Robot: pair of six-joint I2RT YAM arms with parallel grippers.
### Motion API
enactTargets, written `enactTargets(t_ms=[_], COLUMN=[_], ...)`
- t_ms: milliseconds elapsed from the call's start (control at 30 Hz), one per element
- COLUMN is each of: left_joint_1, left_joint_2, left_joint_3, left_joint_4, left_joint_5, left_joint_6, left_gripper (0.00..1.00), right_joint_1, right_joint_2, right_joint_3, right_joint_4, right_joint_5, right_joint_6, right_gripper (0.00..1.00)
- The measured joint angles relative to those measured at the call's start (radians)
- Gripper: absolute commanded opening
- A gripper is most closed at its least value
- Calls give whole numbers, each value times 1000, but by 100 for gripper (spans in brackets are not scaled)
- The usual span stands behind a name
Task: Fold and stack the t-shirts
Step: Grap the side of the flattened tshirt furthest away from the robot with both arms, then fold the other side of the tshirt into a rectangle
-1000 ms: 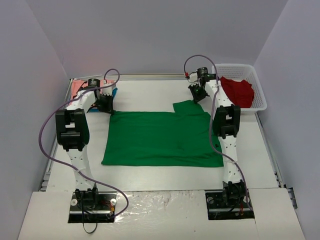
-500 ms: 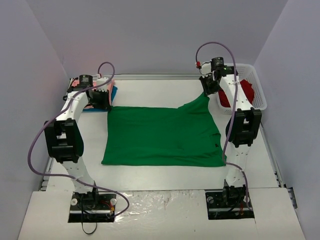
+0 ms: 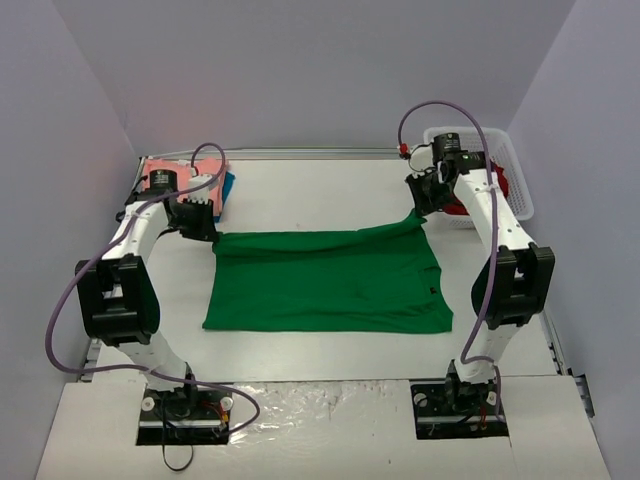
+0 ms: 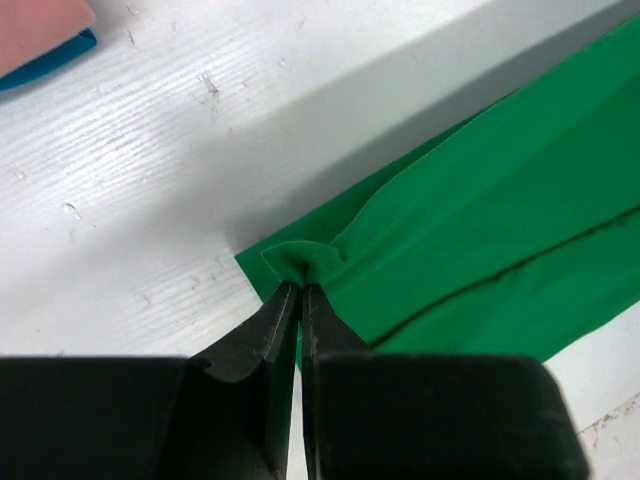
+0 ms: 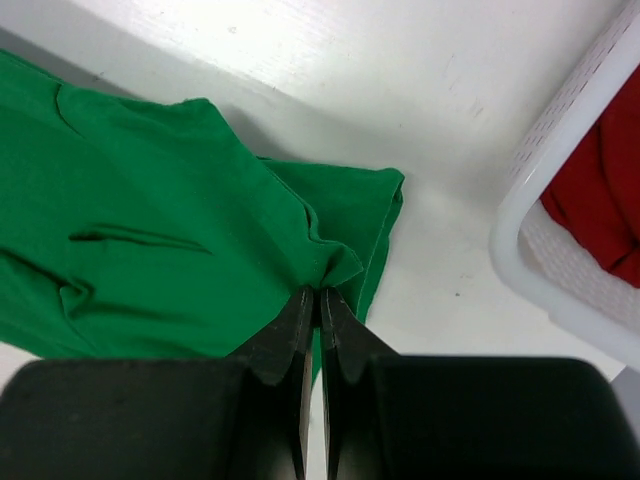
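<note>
A bright green t-shirt (image 3: 325, 282) lies spread on the white table. My left gripper (image 3: 205, 232) is shut on its far left corner (image 4: 300, 262) and lifts it slightly. My right gripper (image 3: 422, 208) is shut on its far right corner (image 5: 335, 268), also raised. A folded salmon-pink shirt (image 3: 175, 172) lies on a teal-blue one (image 3: 228, 187) at the far left. A red shirt (image 3: 498, 185) lies in the basket, partly hidden by my right arm; it also shows in the right wrist view (image 5: 605, 200).
The white mesh basket (image 3: 520, 190) stands at the far right corner, close to my right gripper. Grey walls enclose the table on three sides. The metal table rail (image 3: 545, 300) runs along the right edge.
Both grippers have moved toward me with the shirt's far corners. The far edge of the green shirt has come forward and the shirt looks shorter front to back.
</note>
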Motion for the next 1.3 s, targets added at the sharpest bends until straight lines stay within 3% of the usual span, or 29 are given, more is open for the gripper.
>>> enactTargets(t_ms=[400,1167,1267,1300], left_joint_1=[1,2,2,2], left_joint_2=[-86,-89,-89,-89], left_joint_3=[-76,-195,-204,-206], left_joint_4=[-23,-9,-8,-7], left_joint_5=[8,-25,-27,-28], left_joint_6=[77,159,167,176], left_gripper=[2,2,6,9], right_joint_1=[0,16,24,29], right_joint_2=[-217,-238,-238,-237], right_joint_3=[-196,-383,-409,-418], right_joint_4=[-66,-181,-182,-182], right_joint_5=[-18,-35,-35,-35], right_joint_6=[-52,-141,-143,-145], right_gripper=[0,0,14,31])
